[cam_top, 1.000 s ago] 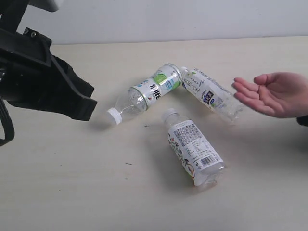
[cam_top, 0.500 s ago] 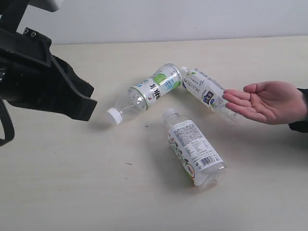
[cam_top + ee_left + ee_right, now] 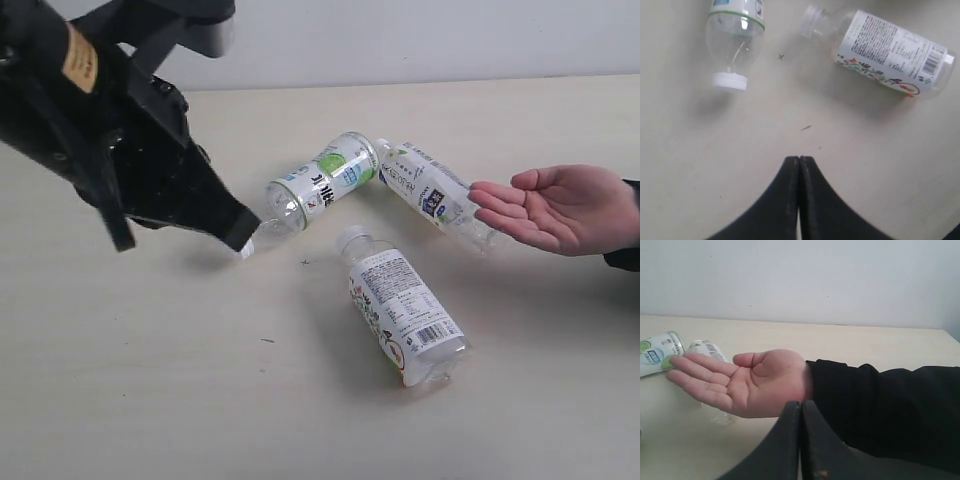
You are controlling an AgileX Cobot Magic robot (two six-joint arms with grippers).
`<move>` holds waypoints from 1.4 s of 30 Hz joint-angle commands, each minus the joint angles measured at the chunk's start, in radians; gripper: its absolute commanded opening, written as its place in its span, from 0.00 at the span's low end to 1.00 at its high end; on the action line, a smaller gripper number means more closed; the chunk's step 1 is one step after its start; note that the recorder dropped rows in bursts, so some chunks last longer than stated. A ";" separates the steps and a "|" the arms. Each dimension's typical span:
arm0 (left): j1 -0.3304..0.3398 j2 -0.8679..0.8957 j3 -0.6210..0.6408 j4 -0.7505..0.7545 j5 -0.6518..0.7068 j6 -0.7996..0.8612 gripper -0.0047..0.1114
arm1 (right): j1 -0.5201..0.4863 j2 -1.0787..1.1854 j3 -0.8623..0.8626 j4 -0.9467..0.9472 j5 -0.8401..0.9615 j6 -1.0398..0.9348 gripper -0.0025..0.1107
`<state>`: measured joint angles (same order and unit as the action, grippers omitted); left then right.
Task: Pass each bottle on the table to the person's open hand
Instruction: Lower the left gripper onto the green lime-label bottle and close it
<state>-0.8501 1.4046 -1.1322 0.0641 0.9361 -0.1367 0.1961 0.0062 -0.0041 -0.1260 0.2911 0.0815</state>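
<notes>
- Pale tabletop (image 3: 150, 400): three bottles (image 3: 405, 318) lie toppled, apparently within reach.
- Open hand (image 3: 560, 207) waits palm-up beside them for delivery.
- Left claw (image 3: 799, 165) and right claw (image 3: 800, 410) clenched, empty.

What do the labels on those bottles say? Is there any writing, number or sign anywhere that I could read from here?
Green-labelled bottle: large dark characters and a small blue badge, too blurred to quote.
Bottle by the open hand: dark blue patch and small print, unreadable.
Nearest bottle: blocks of tiny print, a barcode and a red-orange emblem; no word legible.
Left arm's orange sticker: markings too small to read.
No text can be quoted.
</notes>
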 commanded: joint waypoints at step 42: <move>0.241 0.921 -0.991 -0.071 0.237 0.351 0.70 | 0.002 -0.006 0.004 -0.007 -0.006 0.001 0.02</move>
<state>-0.6062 2.3079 -2.1135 0.0096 1.2009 0.1760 0.1961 0.0062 -0.0041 -0.1260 0.2911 0.0815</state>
